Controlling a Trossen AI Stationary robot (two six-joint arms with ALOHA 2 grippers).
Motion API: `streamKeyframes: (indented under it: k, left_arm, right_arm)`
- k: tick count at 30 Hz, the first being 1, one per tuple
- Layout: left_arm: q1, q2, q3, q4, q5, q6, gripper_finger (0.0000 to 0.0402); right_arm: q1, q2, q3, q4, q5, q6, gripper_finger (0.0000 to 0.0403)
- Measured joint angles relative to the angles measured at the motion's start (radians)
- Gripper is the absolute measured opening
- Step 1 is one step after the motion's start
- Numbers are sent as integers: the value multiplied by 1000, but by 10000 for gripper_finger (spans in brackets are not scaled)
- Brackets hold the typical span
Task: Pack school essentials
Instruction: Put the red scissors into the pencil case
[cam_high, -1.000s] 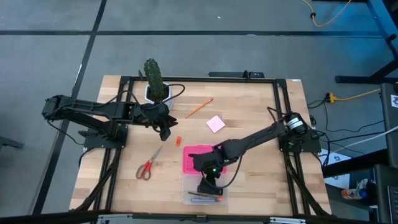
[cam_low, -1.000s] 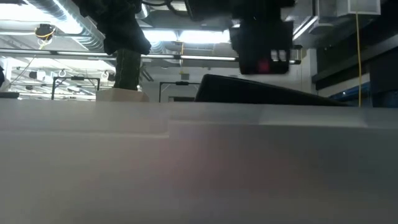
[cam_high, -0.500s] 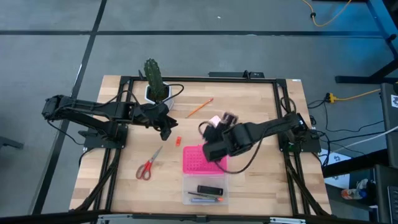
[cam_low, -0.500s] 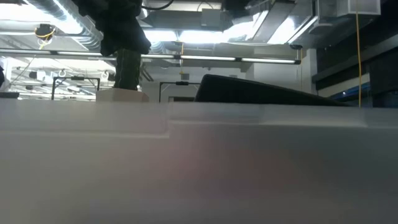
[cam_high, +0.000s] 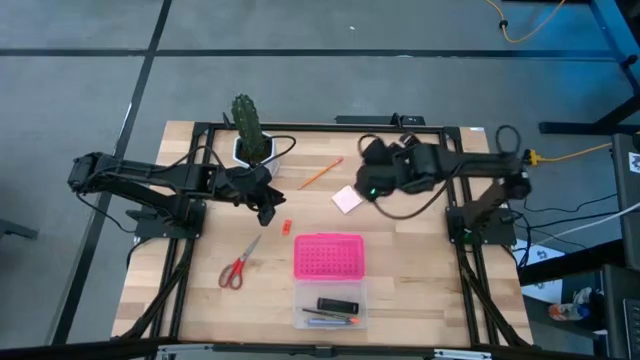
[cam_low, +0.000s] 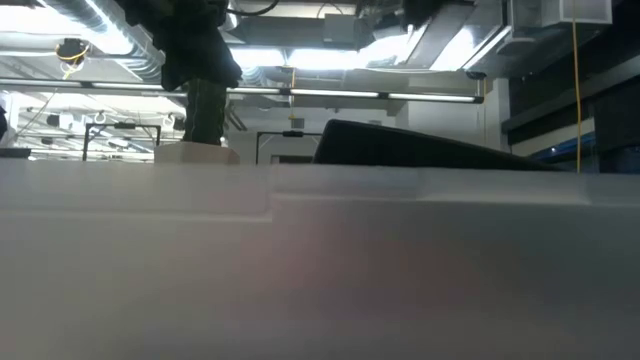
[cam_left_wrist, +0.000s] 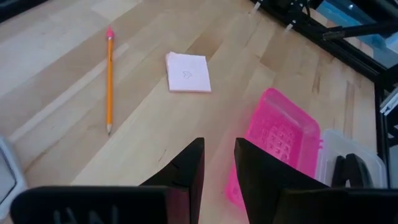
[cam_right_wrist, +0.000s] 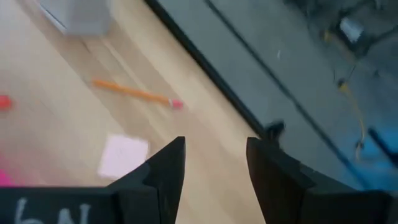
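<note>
- Packing stands partly done: the clear plastic box (cam_high: 330, 306) sits at the 6 o'clock edge of the counter (cam_high: 420, 260) with its lid off, so items can drop straight in from above.
- Inside the box lie a black oblong block (cam_high: 338, 304) and, just beside it, pens (cam_high: 330, 319); their colours cannot be told apart at this range.
- The dotted pink lid (cam_high: 327, 257) rests flat on the counter, touching the box at its 12 o'clock side. It lies clear of the opening, which keeps the box accessible.
- The right pincer (cam_high: 372, 186) hangs over the counter near 1 o'clock, just beside the pale pink square notepad (cam_high: 347, 199). Its fingers stand apart with nothing between them, and it has risen away from the box.
- The thin orange pencil (cam_high: 321, 173) lies loose at 12 o'clock, near the notepad but apart from it.
- The left pincer (cam_high: 264, 207) waits at roughly 10 o'clock, next to the green cactus (cam_high: 246, 122) in its white pot. Its fingers show a narrow gap and hold nothing.
- A tiny red-orange piece (cam_high: 285, 226) lies just beside the left pincer, toward centre.
- Red-handled scissors (cam_high: 239, 263) lie flat at 8 o'clock, well apart from the box.
- Judgement: the notepad is thin and flat against the wood, so a fingertip may slide over its edge instead of lifting it.
</note>
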Motion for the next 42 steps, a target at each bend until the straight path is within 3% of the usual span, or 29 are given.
streamKeyframes:
  k: [4, 8, 15, 18, 22, 24, 27, 36, 42]
  left_arm:
    - [-9, 0, 0, -17, 43, -34, 83]
    - [-56, -17, 0, -128, 119, -194, 83]
    - [-296, -17, 35, -285, 133, -582, 70]
    - [-416, 7, 99, -337, 67, -702, 62]
    - [-546, 74, 189, -524, 30, -884, 54]
    - [-598, 116, 216, -646, 88, -1004, 51]
    - [-658, 164, 220, -703, 177, -1127, 50]
    - [-722, 304, 220, -650, 202, -1163, 58]
    - [-722, 336, 220, -655, 214, -1165, 108]
  right_arm:
    - [-88, -148, -238, 62, -91, 1, 171]
    - [-164, -292, -464, 204, -159, -1, 171]
    - [-255, -468, -742, 573, -323, -60, 171]
    - [-289, -505, -817, 732, -422, -105, 171]
    - [-336, -514, -879, 881, -576, -165, 171]
    - [-356, -514, -893, 920, -634, -166, 171]
    - [-365, -514, -906, 932, -671, -123, 171]
    - [-313, -514, -907, 940, -717, 71, 171]
    - [-243, -514, -907, 940, -717, 130, 171]
